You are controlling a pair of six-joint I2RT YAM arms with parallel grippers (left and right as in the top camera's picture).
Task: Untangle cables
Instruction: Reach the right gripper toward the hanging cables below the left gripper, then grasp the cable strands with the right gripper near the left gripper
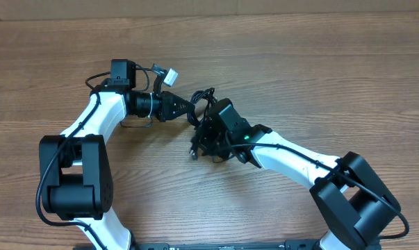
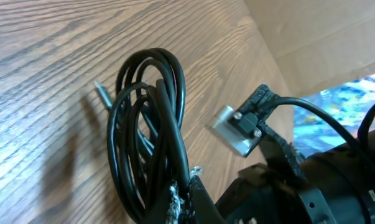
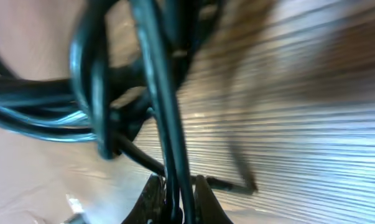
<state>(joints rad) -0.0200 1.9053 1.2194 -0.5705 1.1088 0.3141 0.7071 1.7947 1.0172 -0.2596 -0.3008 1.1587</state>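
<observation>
Where the cables lie: I see the cables (image 1: 208,104) bunched in one black tangle near the middle of the table (image 1: 320,76), between my two arms.
Left end effector: the left end effector (image 1: 190,106) is pressed together on the tangle's left edge. In its wrist view, several strands of the cables (image 2: 151,118) run down into its fingers (image 2: 203,205).
Right end effector: the right end effector (image 1: 208,135) sits at the tangle's lower right, pinching a strand. In its wrist view, one cord of the cables (image 3: 165,112) passes straight between the fingers (image 3: 207,200).
Loops: from the left wrist I see several cords doubled into a long oval loop over the wood grain.
Plugs: a silver-tipped plug (image 2: 100,93) pokes out behind that loop. A dark plug (image 1: 193,153) shows just below the tangle in the overhead view.
Sharpness: the right wrist view is blurred, so I cannot tell how the strands cross there.
</observation>
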